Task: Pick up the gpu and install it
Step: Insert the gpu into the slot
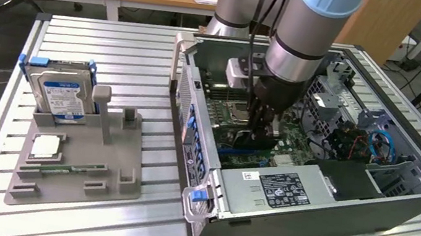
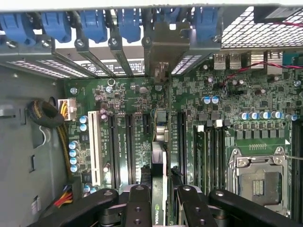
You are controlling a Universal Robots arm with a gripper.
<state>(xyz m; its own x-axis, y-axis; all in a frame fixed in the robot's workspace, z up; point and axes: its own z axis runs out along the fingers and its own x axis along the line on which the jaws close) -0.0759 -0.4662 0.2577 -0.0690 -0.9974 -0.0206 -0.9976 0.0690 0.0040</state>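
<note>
My gripper [image 1: 261,129] reaches down into the open computer case [image 1: 398,202] and is opening around the gpu [image 1: 251,141], a dark card held on edge. In the wrist view the two black fingers [image 2: 138,205] stand open on both sides of the gpu [image 2: 159,165], with the gripper [image 2: 163,193] centred over it. The card runs edge-on above the long expansion slots of the green motherboard [image 2: 128,142]. Its silvery bracket end [image 2: 165,45] stands at the case's rear slot openings, among the blue clips [image 2: 128,21]. I cannot tell whether the card's lower edge touches a slot.
A grey fixture tray [image 1: 116,160] at the exterior view's left holds a silver hard drive [image 1: 64,93], a CPU chip [image 1: 46,146] and a green RAM stick [image 1: 69,169]. Inside the case are the power supply [image 1: 284,188], the CPU socket [image 2: 260,182] and cables [image 2: 47,116].
</note>
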